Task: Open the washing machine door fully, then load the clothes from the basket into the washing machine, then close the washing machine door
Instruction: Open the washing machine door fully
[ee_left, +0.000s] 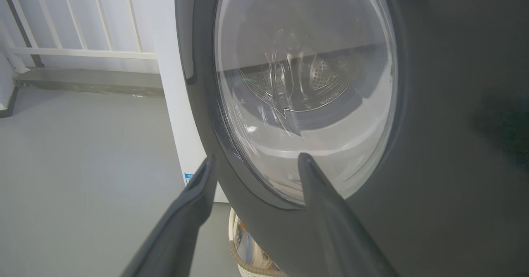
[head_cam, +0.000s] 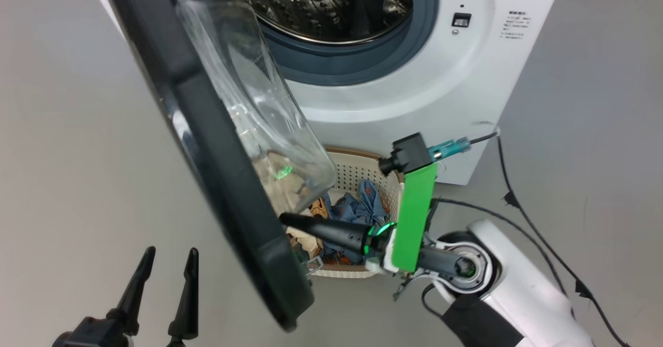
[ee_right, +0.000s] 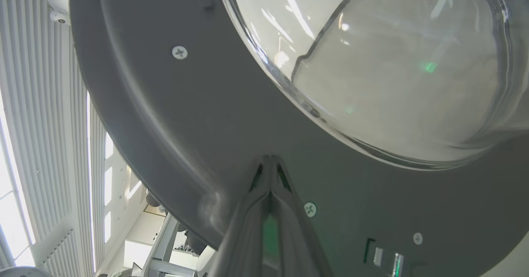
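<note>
Grey matt floor (head_cam: 62,129) on the left, smooth and level, reaching far back to a low kerb (ee_left: 82,82) under a white railing (ee_left: 82,29). At the near left, left gripper (head_cam: 171,256) low over that floor, two dark fingers (head_cam: 135,285) spread wide with nothing between them, pointed at the outer face of the washing machine door (head_cam: 207,145) and apart from it. Just right of that, the door swung out from the left side of the washing machine (head_cam: 414,93), black rim edge-on, clear glass bowl (head_cam: 248,93) bulging toward the opening. Behind the door's near end, the basket (head_cam: 357,173) on the floor against the machine's front, the clothes (head_cam: 357,207) heaped inside, blue and cream. Over the basket, right gripper (head_cam: 285,218) pinched tight on nothing, tips set at the door's grey inner face below the bowl, seemingly touching. Further right on that wrist, a green plate (head_cam: 414,217). Far and above, steel drum (head_cam: 331,5) ringed by grey gasket (head_cam: 352,62). On the right, black cables (head_cam: 518,202) trailing over more grey floor.
</note>
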### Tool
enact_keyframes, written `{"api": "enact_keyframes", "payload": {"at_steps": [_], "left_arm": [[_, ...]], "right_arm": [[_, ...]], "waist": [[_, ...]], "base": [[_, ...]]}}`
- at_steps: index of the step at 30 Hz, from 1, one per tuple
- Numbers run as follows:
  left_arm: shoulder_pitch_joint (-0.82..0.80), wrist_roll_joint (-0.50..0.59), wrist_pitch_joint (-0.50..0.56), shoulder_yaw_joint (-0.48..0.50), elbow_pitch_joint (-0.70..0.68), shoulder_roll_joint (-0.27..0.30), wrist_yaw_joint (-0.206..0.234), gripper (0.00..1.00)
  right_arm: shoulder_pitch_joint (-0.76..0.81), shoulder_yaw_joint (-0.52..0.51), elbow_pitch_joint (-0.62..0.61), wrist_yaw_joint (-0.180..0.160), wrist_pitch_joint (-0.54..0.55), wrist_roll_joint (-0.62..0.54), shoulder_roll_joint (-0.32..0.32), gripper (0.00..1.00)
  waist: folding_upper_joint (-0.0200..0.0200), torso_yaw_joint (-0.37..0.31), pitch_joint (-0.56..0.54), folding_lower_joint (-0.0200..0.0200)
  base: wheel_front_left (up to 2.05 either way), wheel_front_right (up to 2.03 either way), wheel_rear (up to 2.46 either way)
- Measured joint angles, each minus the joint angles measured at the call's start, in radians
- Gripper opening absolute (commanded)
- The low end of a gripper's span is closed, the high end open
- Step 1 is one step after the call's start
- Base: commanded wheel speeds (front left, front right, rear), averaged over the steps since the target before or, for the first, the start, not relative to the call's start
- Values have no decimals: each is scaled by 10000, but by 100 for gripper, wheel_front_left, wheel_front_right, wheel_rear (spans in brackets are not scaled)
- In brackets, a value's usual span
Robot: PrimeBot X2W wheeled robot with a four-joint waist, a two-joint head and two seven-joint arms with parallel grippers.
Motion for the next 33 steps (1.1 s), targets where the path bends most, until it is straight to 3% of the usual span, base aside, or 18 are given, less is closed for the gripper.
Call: {"api": "enact_keyframes", "payload": {"at_steps": [14,23,29,31,33], "left_arm": [[-2,-13,0,-61,69,-2,0,100],[38,2,0,157,140,-2,0,100],[321,36,0,303,213,-2,0,100],[407,77,0,330,217,-2,0,100],[428,109,-2,347,226,-2,0,100]], "right_arm": [[-12,1390,153,0,-1091,656,73,0],[-10,976,-92,0,-1358,631,105,0],[116,343,-692,0,-1747,370,-299,0],[312,211,-909,0,-1994,136,-508,5],[527,65,-1168,0,-2301,-48,-763,40]], "waist": [[0,281,-202,0],[0,-20,-469,0],[0,-277,-750,-1],[0,-359,-828,0],[0,-422,-916,0]], "base": [[0,0,0],[0,0,0],[0,0,0],[0,0,0],[0,0,0]]}}
